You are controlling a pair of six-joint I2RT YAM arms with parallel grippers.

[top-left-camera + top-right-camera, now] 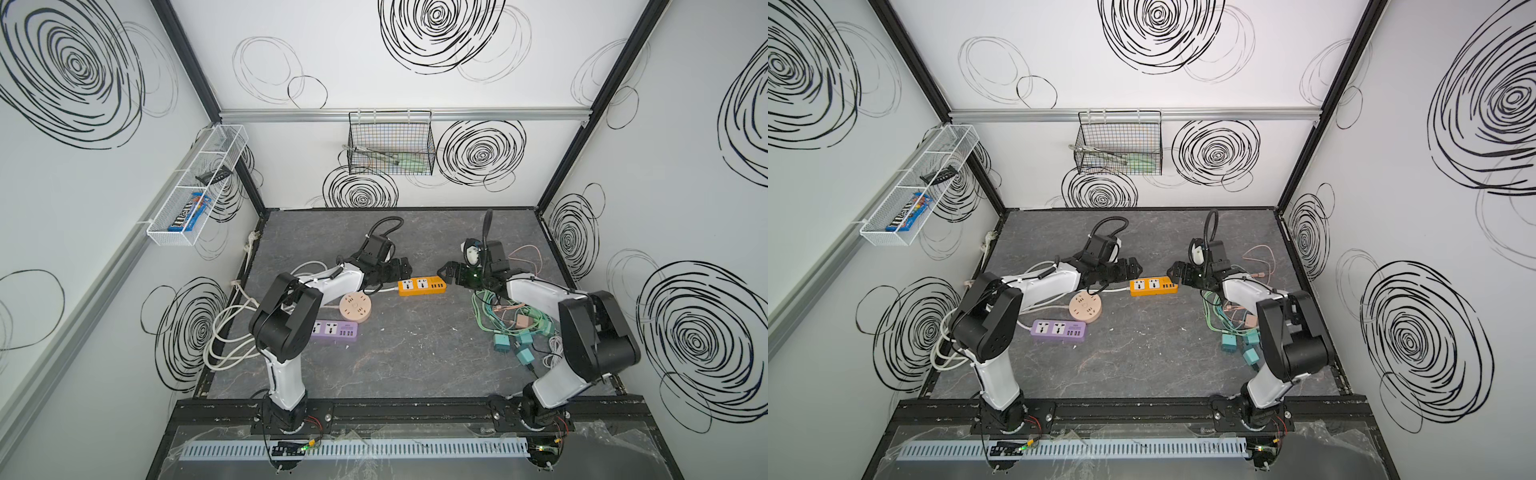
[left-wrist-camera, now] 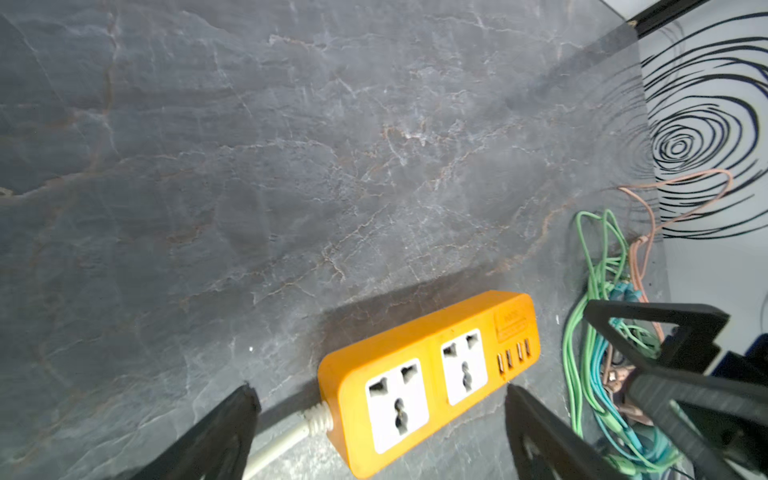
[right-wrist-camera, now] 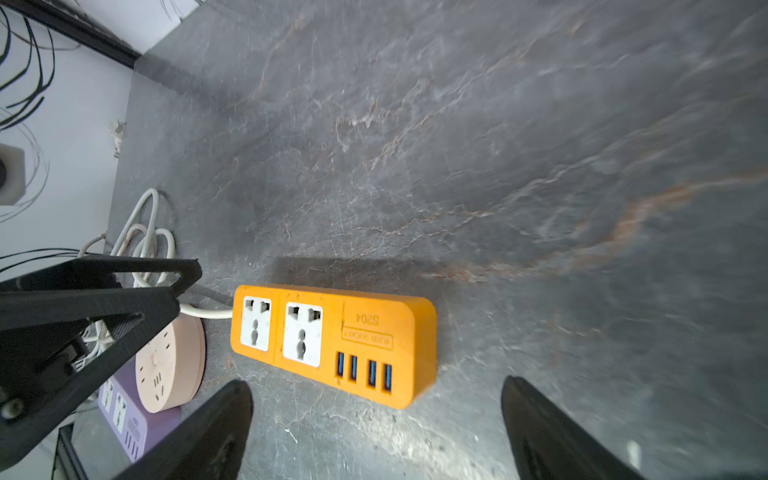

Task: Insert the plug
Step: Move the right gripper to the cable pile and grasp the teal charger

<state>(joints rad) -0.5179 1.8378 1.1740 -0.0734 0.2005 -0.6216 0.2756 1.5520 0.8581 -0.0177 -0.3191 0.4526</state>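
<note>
— Left hand [image 1: 402,269] hovers over the cord end of the orange power strip [image 1: 422,286], fingers spread wide, nothing between them.

— And the right hand [image 1: 445,272]?

— Same story: spread wide and empty, just beside the strip's USB end. The strip lies flat between the two, near the middle of the tabletop [image 1: 415,357], a touch toward 12 o'clock.

— Any writing on it?

— "S204" [image 3: 368,320] is moulded into its top. There's a framed line under that, too blurred for me to read. It has two white sockets and four blue USB ports.

— Where's the plug?

— The teal plugs [image 1: 525,355] lie at about 4 o'clock on the tabletop, tangled in green cables [image 1: 490,316], well apart from the strip and not in any socket.

— What about the baskets?

— The white wire basket [image 1: 166,239] hangs on the wall at 10 o'clock. A blue m&m's box [image 1: 189,214] lies in its nearest compartment and a dark flat thing [image 1: 212,176] in the middle one. The black wire basket [image 1: 432,141] hangs at 12 o'clock with metal tongs [image 1: 365,150] and something pale green inside.

— Other sockets?

— A purple strip [image 1: 334,331] sits at 8 o'clock, with a round pink socket [image 1: 355,308] touching it.
</note>
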